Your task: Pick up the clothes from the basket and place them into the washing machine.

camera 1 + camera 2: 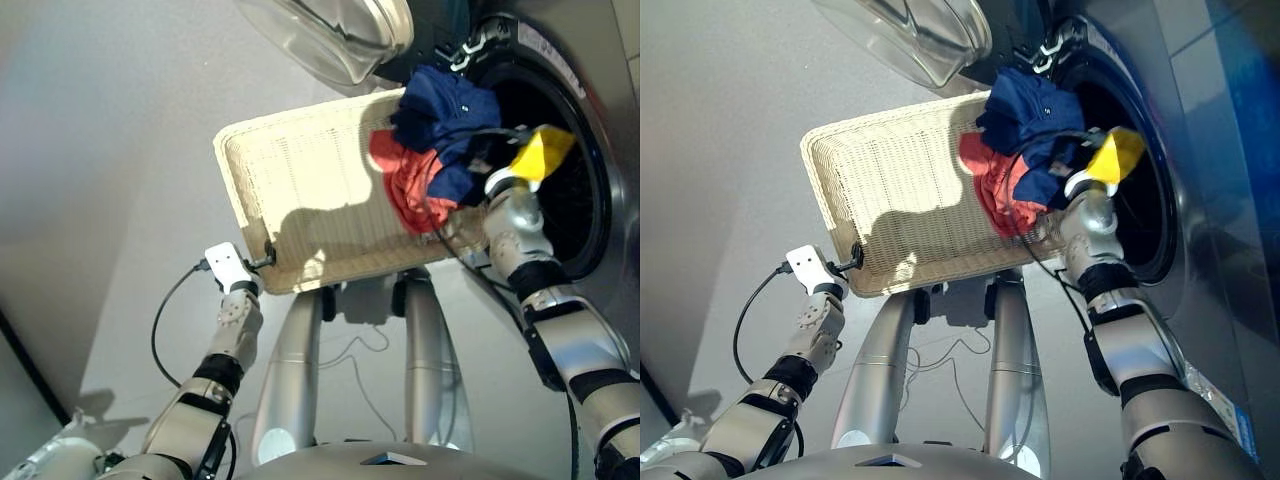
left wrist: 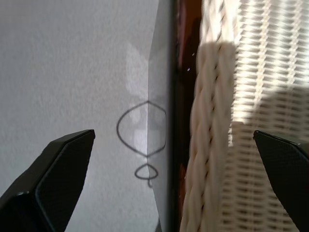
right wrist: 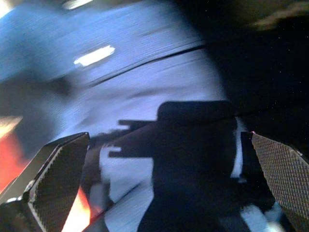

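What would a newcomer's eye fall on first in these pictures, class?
The cream basket, resting level in front of the washing machine, with the left gripper at its near rim. At its far end, navy clothes and a coral-red garment bunch at the drum hole, beside the right gripper.

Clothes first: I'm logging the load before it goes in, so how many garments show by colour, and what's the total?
Navy blue garment: 1, heaped at the basket end nearest the washing machine opening.
Coral-red garment: 1, lying under the navy one.
Black garment: 0 that can be told apart; only dark patches show near the drum.
Total: 2 garments clearly seen.
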You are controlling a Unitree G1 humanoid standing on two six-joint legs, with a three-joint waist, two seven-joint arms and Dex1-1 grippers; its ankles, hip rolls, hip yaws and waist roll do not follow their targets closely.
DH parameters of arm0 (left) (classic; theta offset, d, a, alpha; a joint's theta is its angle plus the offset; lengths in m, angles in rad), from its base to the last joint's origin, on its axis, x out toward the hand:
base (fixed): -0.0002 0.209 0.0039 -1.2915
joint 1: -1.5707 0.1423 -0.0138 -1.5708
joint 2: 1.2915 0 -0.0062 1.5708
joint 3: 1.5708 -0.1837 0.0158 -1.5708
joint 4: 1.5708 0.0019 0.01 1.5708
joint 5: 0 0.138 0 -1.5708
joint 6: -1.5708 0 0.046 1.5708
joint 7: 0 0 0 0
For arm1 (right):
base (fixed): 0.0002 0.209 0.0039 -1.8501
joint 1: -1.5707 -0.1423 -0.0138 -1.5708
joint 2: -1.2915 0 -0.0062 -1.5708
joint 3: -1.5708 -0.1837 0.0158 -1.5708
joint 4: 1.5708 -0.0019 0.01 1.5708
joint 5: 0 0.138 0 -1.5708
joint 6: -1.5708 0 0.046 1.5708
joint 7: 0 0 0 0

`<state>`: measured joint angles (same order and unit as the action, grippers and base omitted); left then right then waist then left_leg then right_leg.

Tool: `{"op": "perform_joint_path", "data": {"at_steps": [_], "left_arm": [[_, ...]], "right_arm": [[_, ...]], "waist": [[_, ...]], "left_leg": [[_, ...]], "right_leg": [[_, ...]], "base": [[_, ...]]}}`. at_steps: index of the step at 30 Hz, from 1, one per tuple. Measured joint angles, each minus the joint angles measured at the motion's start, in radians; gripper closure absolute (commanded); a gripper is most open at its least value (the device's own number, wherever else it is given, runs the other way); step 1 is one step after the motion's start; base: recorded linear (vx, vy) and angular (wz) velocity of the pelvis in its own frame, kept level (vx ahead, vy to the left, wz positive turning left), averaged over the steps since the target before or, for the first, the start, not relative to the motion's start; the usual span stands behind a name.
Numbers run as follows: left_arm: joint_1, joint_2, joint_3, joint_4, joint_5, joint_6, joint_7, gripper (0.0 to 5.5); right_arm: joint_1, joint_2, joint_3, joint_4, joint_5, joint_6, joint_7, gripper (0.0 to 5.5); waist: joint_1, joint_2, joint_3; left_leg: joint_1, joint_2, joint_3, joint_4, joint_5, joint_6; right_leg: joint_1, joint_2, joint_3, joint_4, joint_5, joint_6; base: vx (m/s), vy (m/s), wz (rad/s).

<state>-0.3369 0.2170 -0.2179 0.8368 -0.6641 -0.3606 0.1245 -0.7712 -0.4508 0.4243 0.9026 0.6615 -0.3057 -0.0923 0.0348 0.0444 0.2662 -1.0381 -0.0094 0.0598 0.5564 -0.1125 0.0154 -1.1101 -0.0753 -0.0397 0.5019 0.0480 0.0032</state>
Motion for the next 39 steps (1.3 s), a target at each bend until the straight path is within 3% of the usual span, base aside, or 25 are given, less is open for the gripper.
{"op": "perform_joint_path", "data": {"at_steps": [7, 12, 18, 23, 24, 26, 34, 39], "left_arm": [[-0.005, 0.002, 0.007, 0.027, 0.001, 0.001, 0.001, 0.0], [-0.03, 0.002, 0.0, 0.038, 0.004, 0.001, 0.001, 0.0], [-0.073, -0.002, -0.019, 0.033, 0.005, 0.0, 0.002, 0.0], [-0.085, 0.0, -0.023, 0.034, 0.003, 0.018, 0.006, 0.0], [-0.085, 0.0, -0.023, 0.033, 0.002, 0.021, 0.006, 0.0], [-0.085, 0.0, -0.023, 0.032, 0.002, 0.03, 0.004, 0.0], [-0.082, -0.002, -0.024, 0.033, 0.001, 0.062, 0.0, 0.0], [-0.079, -0.002, -0.023, 0.039, 0.0, 0.061, 0.0, 0.0]], "right_arm": [[-0.015, 0.053, 0.05, 0.096, -0.136, 0.04, 0.029, 0.0], [-0.059, 0.096, 0.033, 0.254, -0.183, 0.061, -0.002, 0.0], [-0.139, 0.116, -0.047, 0.399, -0.187, 0.075, -0.04, 0.0], [-0.167, 0.123, -0.07, 0.438, -0.195, 0.083, -0.032, 0.0], [-0.171, 0.126, -0.077, 0.443, -0.201, 0.088, -0.031, 1.21], [-0.172, 0.128, -0.081, 0.448, -0.211, 0.099, -0.028, 5.5], [-0.166, 0.124, -0.125, 0.444, -0.191, 0.125, -0.025, 5.5], [-0.129, 0.127, -0.194, 0.375, -0.009, 0.122, -0.004, 5.5]], "waist": [[0.026, -0.003, -0.002], [0.039, -0.002, -0.001], [0.073, 0.001, 0.001], [0.08, 0.002, 0.001], [0.08, 0.002, 0.001], [0.082, 0.002, 0.001], [0.087, 0.015, -0.007], [0.094, 0.025, -0.011]], "left_leg": [[0.005, -0.009, -0.027, -0.03, 0.018, -0.011], [-0.013, -0.011, -0.051, -0.026, 0.023, -0.018], [-0.095, -0.012, -0.06, 0.024, 0.019, -0.032], [-0.122, -0.014, -0.08, 0.058, 0.008, -0.037], [-0.123, -0.013, -0.081, 0.059, 0.007, -0.038], [-0.122, -0.013, -0.08, 0.06, 0.008, -0.04], [-0.102, -0.011, -0.057, 0.054, 0.011, -0.038], [-0.061, -0.007, -0.038, 0.038, 0.011, -0.036]], "right_leg": [[0.003, -0.009, -0.023, -0.001, -0.007, -0.009], [-0.006, -0.013, -0.047, 0.006, -0.014, -0.016], [-0.09, -0.017, -0.058, 0.071, -0.036, -0.03], [-0.118, -0.02, -0.066, 0.12, -0.056, -0.04], [-0.119, -0.02, -0.066, 0.123, -0.057, -0.04], [-0.121, -0.019, -0.065, 0.122, -0.057, -0.041], [-0.115, -0.016, -0.044, 0.123, -0.054, -0.043], [-0.082, -0.01, -0.031, 0.105, -0.049, -0.042]], "base": [[0.0, 0.0, 0.0], [0.0, 0.0, 0.0], [0.0, 0.0, 0.0], [0.0, 0.0, 0.0], [0.0, 0.0, 0.0], [0.0, 0.0, 0.0], [0.0, 0.0, 0.0], [0.0, 0.0, 0.0]]}}
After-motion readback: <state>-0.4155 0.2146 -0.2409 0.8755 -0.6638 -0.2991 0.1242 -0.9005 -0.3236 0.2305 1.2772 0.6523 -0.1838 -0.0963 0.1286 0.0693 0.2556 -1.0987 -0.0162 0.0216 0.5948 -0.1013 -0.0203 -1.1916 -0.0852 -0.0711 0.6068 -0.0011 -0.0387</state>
